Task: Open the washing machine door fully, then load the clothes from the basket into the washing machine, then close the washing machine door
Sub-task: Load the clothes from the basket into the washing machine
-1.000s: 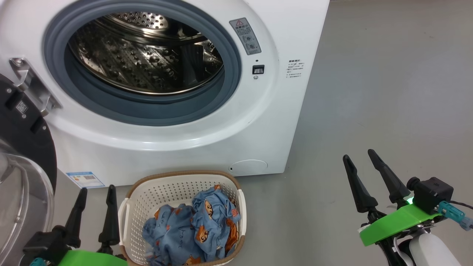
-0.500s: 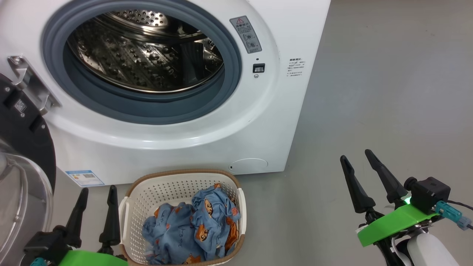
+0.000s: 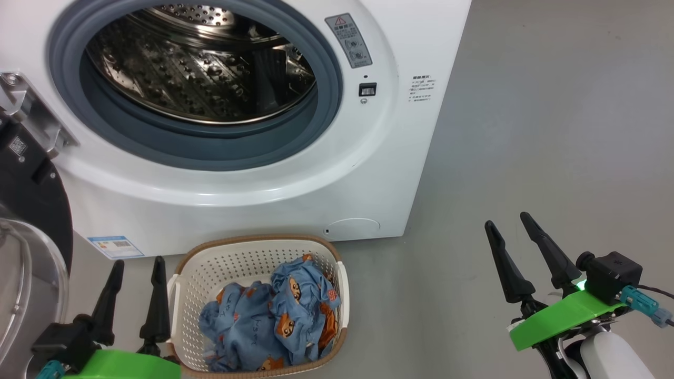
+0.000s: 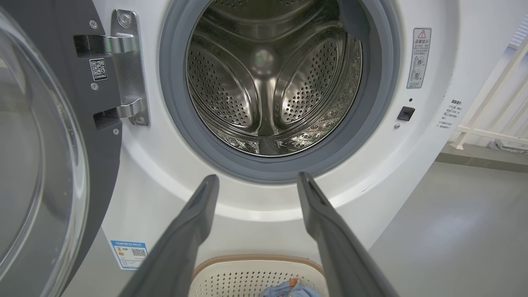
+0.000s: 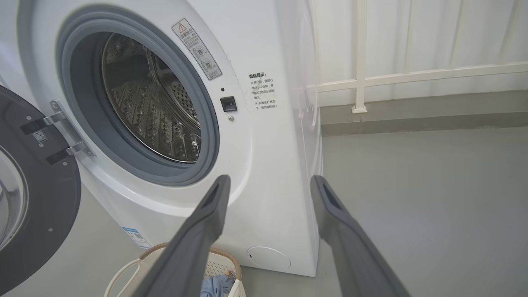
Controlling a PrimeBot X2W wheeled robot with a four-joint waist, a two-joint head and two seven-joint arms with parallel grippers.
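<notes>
The washing machine door (image 3: 37, 210) stands swung open at the left, so I judge that loading is the step in hand. The clothes (image 3: 279, 321) lie crumpled in the basket (image 3: 237, 263), which sits on the floor near me, just in front of the washing machine (image 3: 368, 173) and below its opening. My left gripper (image 3: 138, 262) hangs just left of the basket, fingers spread and empty. My right gripper (image 3: 507, 221) is well apart at the right, also spread and holding nothing. The clothes look soft, light and limp, so they will sag and may trail. I would pinch the raised fold on top of the heap, deep enough to catch several layers. The basket is probably light and could lift together with them.
</notes>
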